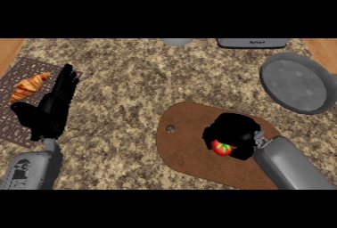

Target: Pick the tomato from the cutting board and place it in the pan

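The right hand [232, 132] sits low over the cutting board [191, 151], fingers curled around the tomato [223, 148], which shows red at the hand's lower left edge and seems not yet lifted. That closed hold suits carrying it to the pan [297, 84], well apart at upper right. The left hand [54, 104] rests spread beside a croissant [29, 87] on the surface [132, 89].

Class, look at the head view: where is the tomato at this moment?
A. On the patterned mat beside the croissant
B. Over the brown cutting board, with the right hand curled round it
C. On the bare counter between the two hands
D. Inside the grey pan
B: the tomato shows red under the curled right hand, over the cutting board; the pan holds nothing.
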